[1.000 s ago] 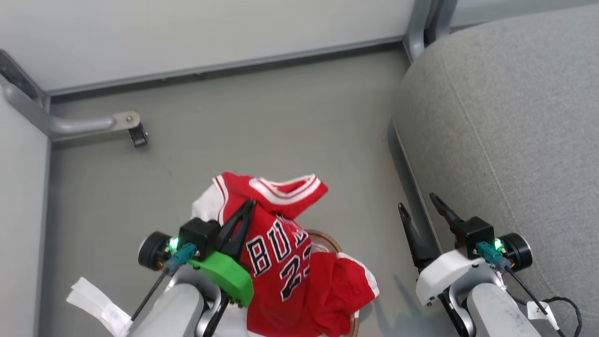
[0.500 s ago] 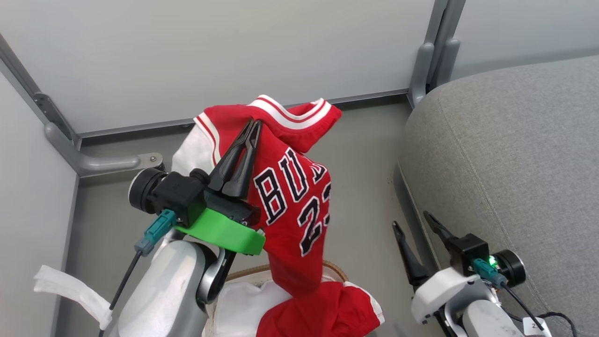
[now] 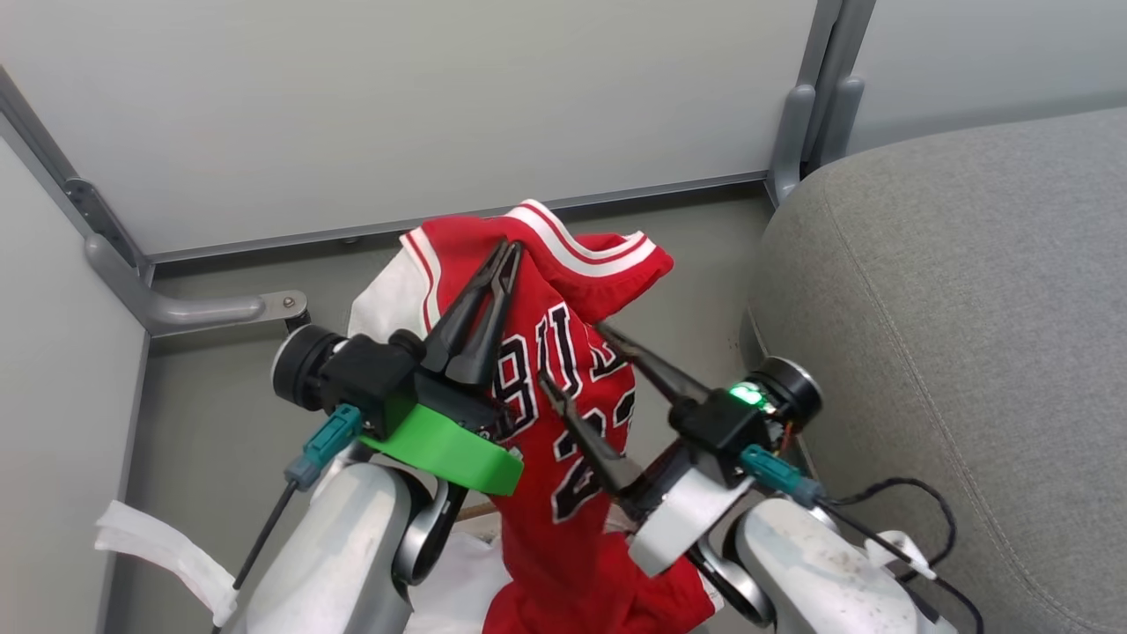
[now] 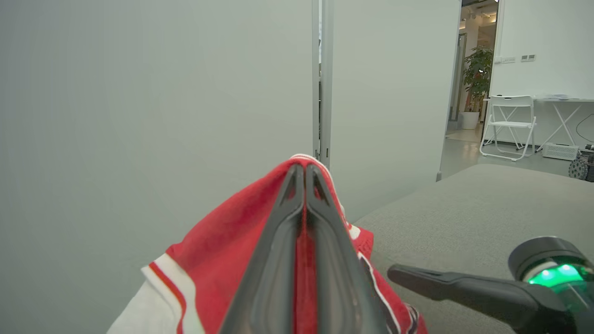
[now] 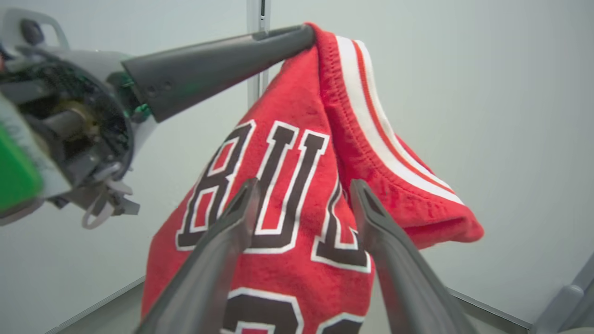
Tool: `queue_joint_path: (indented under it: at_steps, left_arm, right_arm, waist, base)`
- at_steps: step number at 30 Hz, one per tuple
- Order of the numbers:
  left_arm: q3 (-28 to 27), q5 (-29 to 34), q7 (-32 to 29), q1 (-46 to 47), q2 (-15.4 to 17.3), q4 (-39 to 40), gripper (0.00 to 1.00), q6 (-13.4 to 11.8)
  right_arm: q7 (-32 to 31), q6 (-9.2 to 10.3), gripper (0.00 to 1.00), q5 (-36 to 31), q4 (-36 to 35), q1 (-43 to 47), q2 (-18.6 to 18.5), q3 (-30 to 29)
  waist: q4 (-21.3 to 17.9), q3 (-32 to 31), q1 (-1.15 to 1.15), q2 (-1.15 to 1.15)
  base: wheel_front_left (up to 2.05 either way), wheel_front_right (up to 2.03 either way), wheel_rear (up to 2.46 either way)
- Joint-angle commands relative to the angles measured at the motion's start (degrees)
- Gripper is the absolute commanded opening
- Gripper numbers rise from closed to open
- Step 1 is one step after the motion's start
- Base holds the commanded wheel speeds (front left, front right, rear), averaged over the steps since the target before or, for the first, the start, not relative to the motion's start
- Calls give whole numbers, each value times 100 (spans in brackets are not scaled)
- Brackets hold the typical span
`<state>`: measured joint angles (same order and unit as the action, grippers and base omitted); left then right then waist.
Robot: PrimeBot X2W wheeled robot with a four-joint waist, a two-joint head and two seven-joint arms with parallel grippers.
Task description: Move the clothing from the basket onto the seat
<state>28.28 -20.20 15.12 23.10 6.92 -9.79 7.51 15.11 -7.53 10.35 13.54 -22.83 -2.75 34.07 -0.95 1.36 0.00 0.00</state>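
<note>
Grey floor (image 3: 220,414) and pale partition walls (image 3: 396,106) frame a large grey woven couch seat (image 3: 951,291) at right. The tan-rimmed white basket (image 3: 482,509) is mostly hidden behind the arms. The left gripper (image 3: 509,249), fingers pressed together, pinches a red jersey (image 3: 528,528) with white-striped trim and dark lettering aloft above the basket, beside the seat; the right gripper (image 3: 572,354) stands spread before its lettering.

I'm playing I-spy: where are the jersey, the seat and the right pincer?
jersey (image 3: 528,537), head view, lower front.
seat (image 3: 968,291), head view, grey cushion top.
right pincer (image 3: 570,354), head view, between its fingertips.
</note>
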Motion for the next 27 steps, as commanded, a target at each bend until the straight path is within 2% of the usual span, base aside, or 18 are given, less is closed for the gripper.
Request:
queue_joint_path:
  at_steps: [1,6,11,12,13,14,20,25,26,27]
  left_arm:
    - [50,-23,3,-75,-15,-5,0,-3]
    - [257,-61,3,-55,-68,1,0,-3]
    - [421,-119,3,-20,-126,24,0,-4]
    - [442,-137,4,-21,-138,28,0,-3]
    - [458,-142,3,-19,-141,29,0,-3]
    - [472,-148,3,-21,-143,27,0,-3]
    - [465,-165,3,-74,-120,-35,0,-4]
    - [301,-83,3,-153,-146,-78,0,-3]
    - [286,-58,1,-182,-149,-127,35,-3]
    - [254,-31,2,-192,-146,-144,85,-3]
  right_arm:
    - [8,8,100,97,175,-142,-77,173]
    - [5,7,100,330,1063,-598,-97,565]
    - [5,8,100,513,1642,-790,-63,742]
    - [5,8,96,571,1721,-803,-50,772]
    - [5,8,38,605,1771,-811,-41,802]
    - [5,8,0,655,1804,-825,-36,836]
    - [6,8,0,800,1738,-776,-28,894]
    - [6,8,0,694,1527,-630,-29,691]
    - [6,8,0,623,1461,-591,-29,593]
    - [6,8,0,559,1438,-549,-29,545]
  waist:
    - [13,-10,0,0]
    - [132,-34,0,0]
    - [264,-49,0,0]
    - [287,-53,0,0]
    - [305,-56,0,0]
    - [320,-56,0,0]
    - [322,-36,0,0]
    - [135,8,0,0]
    - [50,17,0,0]
    - [-35,24,0,0]
  base:
    - [0,0,0]
    - [0,0,0]
    - [0,0,0]
    - [0,0,0]
    - [0,0,0]
    - [0,0,0]
    - [0,0,0]
    - [0,0,0]
    - [0,0,0]
    - [0,0,0]
